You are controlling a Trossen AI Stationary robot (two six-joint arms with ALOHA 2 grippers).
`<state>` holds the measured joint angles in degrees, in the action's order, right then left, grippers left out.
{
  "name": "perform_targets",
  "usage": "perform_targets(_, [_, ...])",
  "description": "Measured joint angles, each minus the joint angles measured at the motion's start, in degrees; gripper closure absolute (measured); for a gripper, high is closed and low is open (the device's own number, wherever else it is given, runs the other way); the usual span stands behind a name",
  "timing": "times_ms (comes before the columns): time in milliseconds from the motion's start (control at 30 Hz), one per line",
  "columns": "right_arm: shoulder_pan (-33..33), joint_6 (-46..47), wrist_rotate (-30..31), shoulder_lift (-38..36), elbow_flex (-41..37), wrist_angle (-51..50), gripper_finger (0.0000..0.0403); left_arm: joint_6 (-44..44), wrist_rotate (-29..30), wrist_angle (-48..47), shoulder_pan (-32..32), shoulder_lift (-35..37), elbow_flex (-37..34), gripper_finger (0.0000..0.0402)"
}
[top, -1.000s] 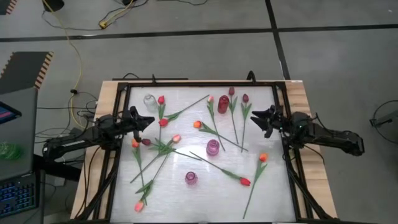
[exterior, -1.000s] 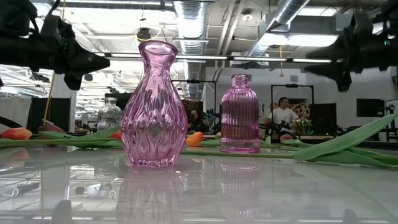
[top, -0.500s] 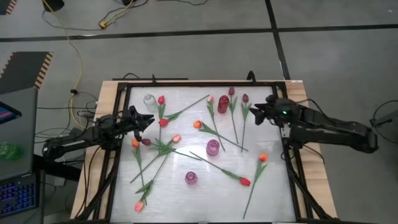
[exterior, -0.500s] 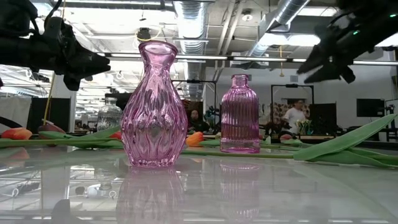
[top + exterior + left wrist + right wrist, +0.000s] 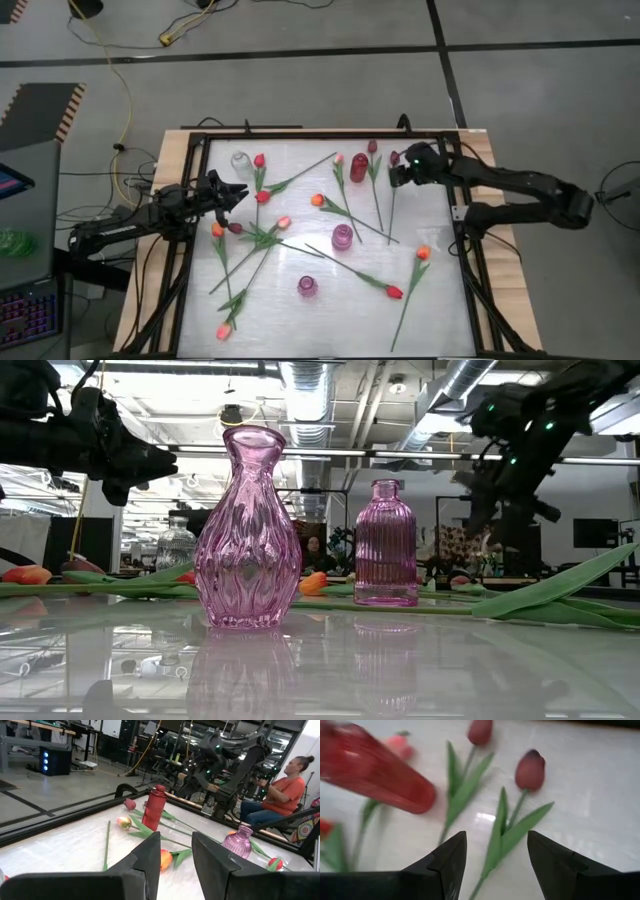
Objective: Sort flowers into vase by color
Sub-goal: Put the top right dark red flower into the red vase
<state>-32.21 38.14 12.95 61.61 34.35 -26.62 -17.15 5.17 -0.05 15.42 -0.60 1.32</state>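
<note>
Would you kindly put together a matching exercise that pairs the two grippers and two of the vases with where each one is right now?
Column one:
1. red vase
2. clear vase
3. right gripper
4. left gripper

Column two:
A. open, over a dark maroon tulip
B. open and empty, near the table's left edge
C. upright, near the left end of the table's far edge
D. upright, between a pink tulip and another maroon tulip

Pairs: 1-D, 2-C, 3-A, 4-B
</note>
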Motion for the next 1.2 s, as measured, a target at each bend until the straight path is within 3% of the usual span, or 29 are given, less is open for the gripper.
perform_targets(400, [-3.0, -0.1, -0.9, 14.8, 3.7, 0.8, 0.0186, 0.0, 0.0, 0.0, 0.0, 0.0, 0.0, 0.0303])
perform_targets(767, [-3.3, -0.2, -1.1, 24.0, 3.8, 4.9, 0.0186, 0.0, 0.0, 0.0, 0.0, 0.0, 0.0, 0.0303])
perform_targets(1000, [-3.6, -0.2, -1.0, 25.7, 4.0, 4.9, 0.019, 0.0, 0.0, 0.0, 0.0, 0.0, 0.0, 0.0303])
perform_targets(1200, [-3.6, -0.2, -1.0, 24.5, 3.8, 4.5, 0.0238, 0.0, 0.0, 0.0, 0.0, 0.0, 0.0, 0.0303])
